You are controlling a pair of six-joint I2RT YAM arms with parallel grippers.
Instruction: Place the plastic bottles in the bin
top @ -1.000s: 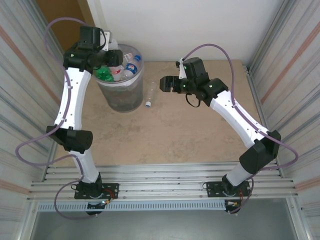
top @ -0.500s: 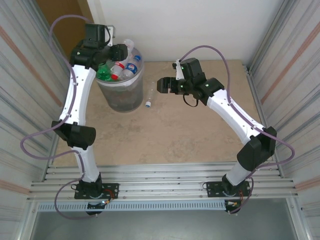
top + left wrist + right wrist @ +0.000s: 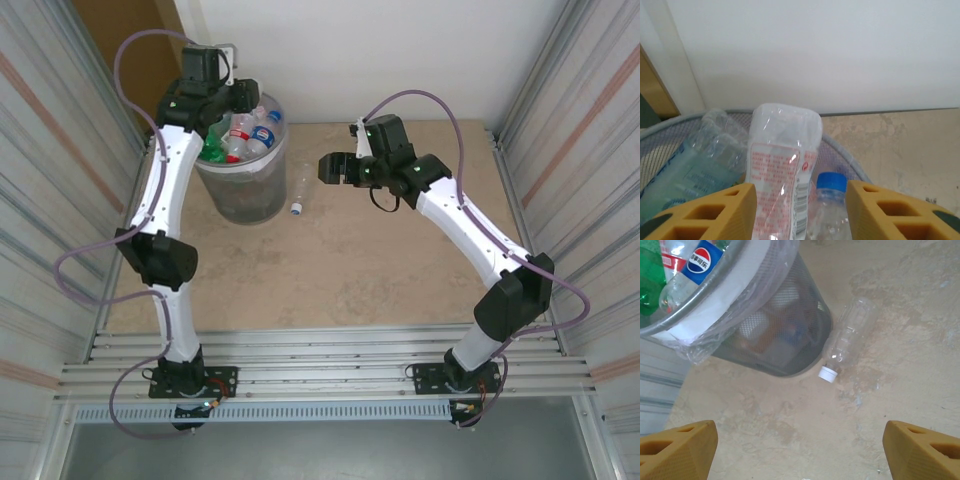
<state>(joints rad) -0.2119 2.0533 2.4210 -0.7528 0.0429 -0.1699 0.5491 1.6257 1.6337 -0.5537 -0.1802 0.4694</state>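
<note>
The bin [image 3: 245, 195] stands at the back left, heaped with plastic bottles [image 3: 240, 133]. My left gripper [image 3: 250, 97] hovers over its far rim with its jaws apart. In the left wrist view, a crushed clear bottle with a red-printed label [image 3: 785, 175] and a blue-capped bottle [image 3: 831, 200] rise from the heap between my yellow fingers [image 3: 715, 212]; whether they touch, I cannot tell. One clear bottle with a white cap [image 3: 301, 190] lies on the table right of the bin [image 3: 780, 340], also seen as a clear bottle [image 3: 850, 335]. My right gripper [image 3: 328, 167] hangs open above and right of it.
Corrugated metal walls close in both sides, and a white wall stands behind. The beige tabletop [image 3: 380, 270] stretches bare in front of the bin. A clear bag liner [image 3: 735, 320] folds over the bin's rim. A Pepsi-labelled bottle [image 3: 700, 260] lies near the top of the heap.
My left arm has swung from the bin's left rim toward its back, and its jaws have narrowed. The right arm has barely moved.
</note>
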